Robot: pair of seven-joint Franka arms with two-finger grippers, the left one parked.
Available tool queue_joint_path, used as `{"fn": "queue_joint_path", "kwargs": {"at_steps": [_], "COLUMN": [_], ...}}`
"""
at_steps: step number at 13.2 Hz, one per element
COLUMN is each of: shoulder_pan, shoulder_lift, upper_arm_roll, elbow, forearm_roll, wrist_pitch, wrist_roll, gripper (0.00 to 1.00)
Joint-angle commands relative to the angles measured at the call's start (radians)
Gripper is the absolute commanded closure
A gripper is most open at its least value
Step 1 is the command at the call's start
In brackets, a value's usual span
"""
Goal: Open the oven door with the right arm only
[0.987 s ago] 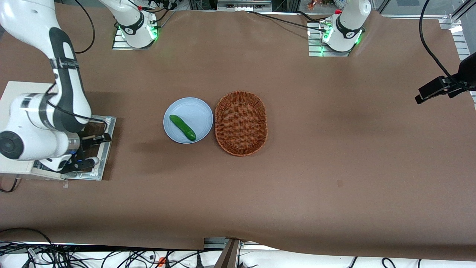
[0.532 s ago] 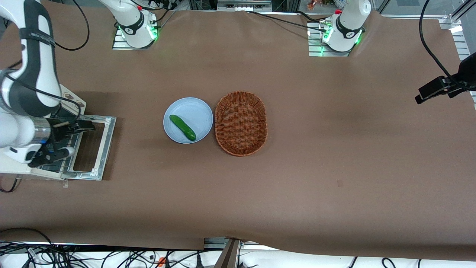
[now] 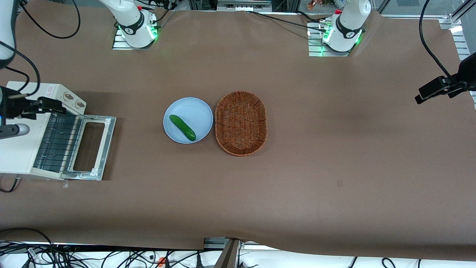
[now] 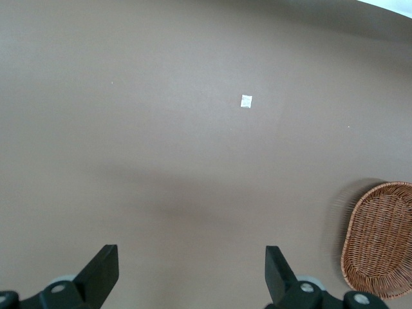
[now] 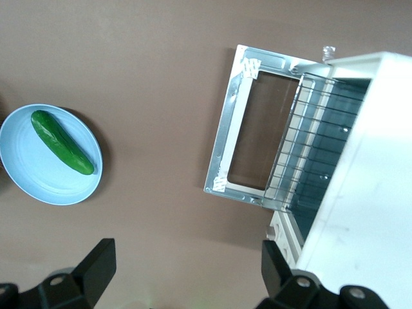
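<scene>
Front view overhead; wrist views downward, the left sharing basket (image 3: 241,123).

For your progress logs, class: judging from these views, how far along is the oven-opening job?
Done: the oven door lies folded flat on the table, the rack showing. In hand: nothing; the gripper is open, above the oven and clear of the door. Left: seemingly nothing but parking the right arm.

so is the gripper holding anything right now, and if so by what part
Nothing is held. The gripper is open and empty, up above the oven, while the oven door lies folded down flat on the table.
</scene>
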Motion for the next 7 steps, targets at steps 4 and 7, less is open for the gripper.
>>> {"fn": "queue_joint_path", "kwargs": {"at_steps": [4,7], "shoulder_pan": [0.0,0.0], "shoulder_lift": [-0.198,-0.189], "upper_arm_roll": [0.001,0.003], "elbow": [-0.14,-0.074], "forearm_roll": [-0.038,-0.036], "wrist_pitch": [-0.019,-0.082], "wrist_roll": [0.152,0.154], "gripper": [0.0,0.0]}}
